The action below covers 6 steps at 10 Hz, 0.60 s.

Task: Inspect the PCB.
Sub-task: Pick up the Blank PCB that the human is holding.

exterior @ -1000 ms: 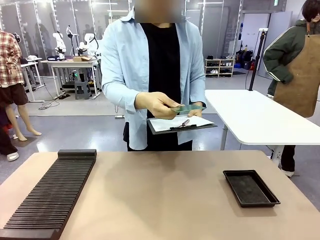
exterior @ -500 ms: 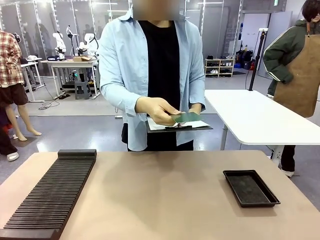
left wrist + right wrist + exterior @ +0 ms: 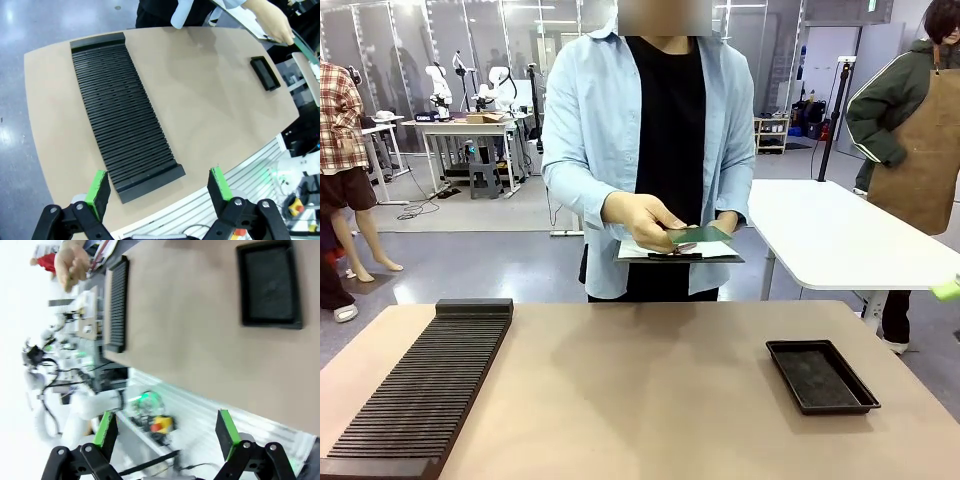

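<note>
You find the PCB [image 3: 703, 235] off the table [image 3: 640, 410]. The person standing at the far side holds it in one hand [image 3: 642, 220], at about waist height, beyond the table's far edge. The board lies nearly flat with its green face up, just above a clipboard [image 3: 665, 254] with white paper. The person's other hand props the clipboard from below. Whether the board touches the paper you cannot tell.

On the table itself, a long black slotted rack [image 3: 420, 385] runs along the robot's left side, from the near edge toward the far one. A shallow black tray [image 3: 820, 375] sits on the right side, well apart from the rack. The middle of the table between them is bare tan surface.

Your left pincer [image 3: 157, 181] hangs high over the near end of the rack, its jaws spread wide and the green pads well apart, gripping nothing. Your right pincer [image 3: 166, 427] is just as wide and also grips nothing. Its wrist view looks down past the near edge of the table, with the tray ahead of it and the rack farther off. Both pincers are well apart from the PCB.
</note>
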### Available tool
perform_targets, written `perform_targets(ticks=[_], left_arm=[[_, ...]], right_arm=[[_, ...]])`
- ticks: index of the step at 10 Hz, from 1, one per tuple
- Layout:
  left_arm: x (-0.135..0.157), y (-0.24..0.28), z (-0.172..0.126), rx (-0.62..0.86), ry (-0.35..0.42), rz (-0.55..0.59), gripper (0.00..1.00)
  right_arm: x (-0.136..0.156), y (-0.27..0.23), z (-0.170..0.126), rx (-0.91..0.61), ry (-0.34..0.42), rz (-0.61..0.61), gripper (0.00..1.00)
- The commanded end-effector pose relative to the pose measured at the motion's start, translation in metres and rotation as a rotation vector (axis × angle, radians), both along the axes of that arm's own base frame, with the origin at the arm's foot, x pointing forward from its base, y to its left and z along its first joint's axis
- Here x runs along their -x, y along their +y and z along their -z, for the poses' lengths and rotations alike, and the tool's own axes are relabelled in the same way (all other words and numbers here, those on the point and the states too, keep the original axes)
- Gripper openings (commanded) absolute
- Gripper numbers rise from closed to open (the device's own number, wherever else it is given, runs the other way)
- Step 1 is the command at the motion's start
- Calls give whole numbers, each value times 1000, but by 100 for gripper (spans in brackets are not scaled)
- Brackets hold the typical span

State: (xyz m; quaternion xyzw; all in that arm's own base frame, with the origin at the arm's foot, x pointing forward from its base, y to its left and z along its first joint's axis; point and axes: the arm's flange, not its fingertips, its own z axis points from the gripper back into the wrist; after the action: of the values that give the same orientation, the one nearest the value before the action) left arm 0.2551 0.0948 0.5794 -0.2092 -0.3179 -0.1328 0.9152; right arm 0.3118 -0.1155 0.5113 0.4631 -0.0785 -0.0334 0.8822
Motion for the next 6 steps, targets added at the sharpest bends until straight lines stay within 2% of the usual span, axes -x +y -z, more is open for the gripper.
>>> perform_targets(ticks=[1, 4, 6], left_arm=[[2, -1, 0, -8, 9, -21, 100], [2, -1, 0, -8, 9, -21, 100], [2, -1, 0, -8, 9, -21, 100]], right_arm=[[-52, 24, -32, -102, 222, 67, 100], [-87, 58, -62, -252, 342, 20, 100], [-104, 77, -61, -351, 414, -47, 100]])
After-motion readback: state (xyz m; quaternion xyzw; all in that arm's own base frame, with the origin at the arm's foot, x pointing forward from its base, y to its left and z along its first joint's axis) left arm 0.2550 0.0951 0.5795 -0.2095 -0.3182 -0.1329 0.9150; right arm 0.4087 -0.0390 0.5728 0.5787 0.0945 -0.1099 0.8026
